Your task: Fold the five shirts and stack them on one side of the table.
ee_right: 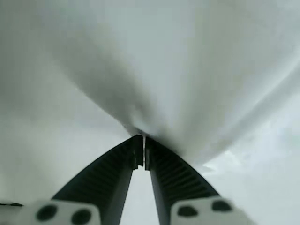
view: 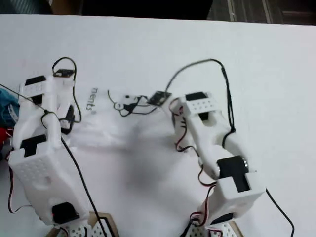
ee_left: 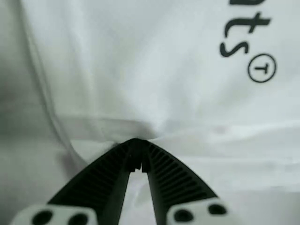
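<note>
A white shirt [view: 116, 131] with black print lies spread on the white table between the two arms. In the left wrist view my left gripper [ee_left: 136, 143] is shut, its black fingertips pinching a fold of the white shirt [ee_left: 154, 70] below the printed letters. My right gripper [ee_right: 140, 138] is shut too, on a ridge of the same white cloth [ee_right: 164, 70] that rises in a tent from its tips. In the high view the left arm [view: 44, 148] stands at the shirt's left side and the right arm [view: 212, 138] at its right side.
Blue and red cloth [view: 5, 111] shows at the table's left edge. Black and red cables [view: 197, 69] trail from both arms over the shirt and table. The white table [view: 276, 59] extends far back and to the right.
</note>
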